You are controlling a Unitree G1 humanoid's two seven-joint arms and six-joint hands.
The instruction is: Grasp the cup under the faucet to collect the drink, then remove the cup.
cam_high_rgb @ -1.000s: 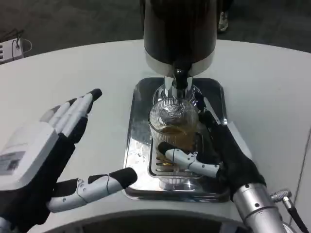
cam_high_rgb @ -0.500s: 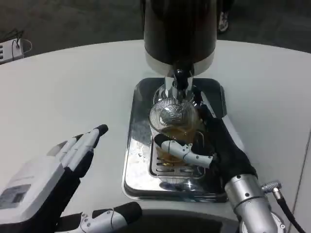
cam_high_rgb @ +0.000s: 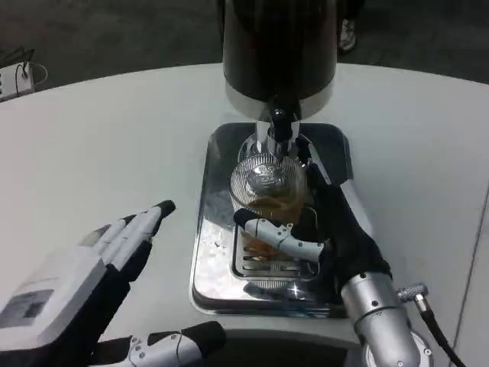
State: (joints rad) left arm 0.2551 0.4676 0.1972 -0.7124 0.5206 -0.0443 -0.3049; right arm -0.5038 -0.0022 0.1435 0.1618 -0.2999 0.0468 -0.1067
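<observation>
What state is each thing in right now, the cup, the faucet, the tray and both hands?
cup: upright under the faucet, partly filled with amber drink
faucet: above the cup's mouth
drip tray: on the table, wet
right hand: open around the cup, not yet gripping it
left hand: fingers apart, holds nothing

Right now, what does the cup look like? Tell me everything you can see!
The cup is clear ribbed glass, standing upright on the shiny metal drip tray, directly under the black faucet. Some amber drink sits inside. The right hand is open around it: a white finger crosses its front, black fingers are at its right side.
</observation>
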